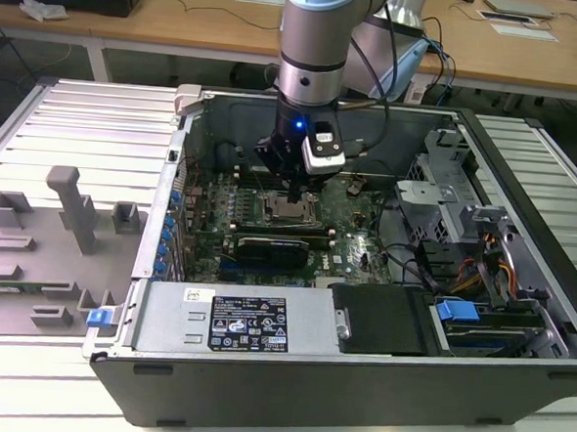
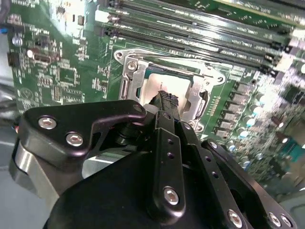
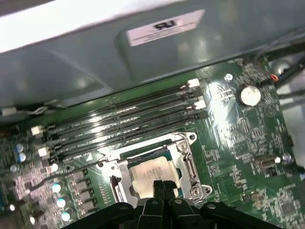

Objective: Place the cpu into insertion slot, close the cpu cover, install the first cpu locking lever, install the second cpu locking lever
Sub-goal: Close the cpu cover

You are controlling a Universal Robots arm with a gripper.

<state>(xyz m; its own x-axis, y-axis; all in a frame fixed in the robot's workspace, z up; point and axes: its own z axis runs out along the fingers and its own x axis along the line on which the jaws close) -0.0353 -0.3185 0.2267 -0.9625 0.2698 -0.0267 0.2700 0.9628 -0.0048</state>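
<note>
The cpu [image 3: 148,170], a pale silver square chip, lies in the insertion slot [image 1: 291,212] on the green board. The cpu cover [image 3: 188,161], a silver frame, lies flat around it, and the chip shows through its window. My gripper [image 3: 162,184] hangs straight above the slot with its black fingers pressed together and nothing between them. Their tips sit at the chip's near edge; whether they touch it I cannot tell. In the second wrist view the gripper [image 2: 167,98] hides part of the cpu [image 2: 167,84] and the cover [image 2: 128,80]. The locking levers cannot be made out clearly.
Long black memory slots [image 3: 119,119] run beside the socket toward the grey case wall [image 3: 95,62]. A black graphics card [image 1: 277,247] lies just in front of the socket. The power supply [image 1: 233,320], drive bays [image 1: 478,316] and cables [image 1: 462,266] crowd the case.
</note>
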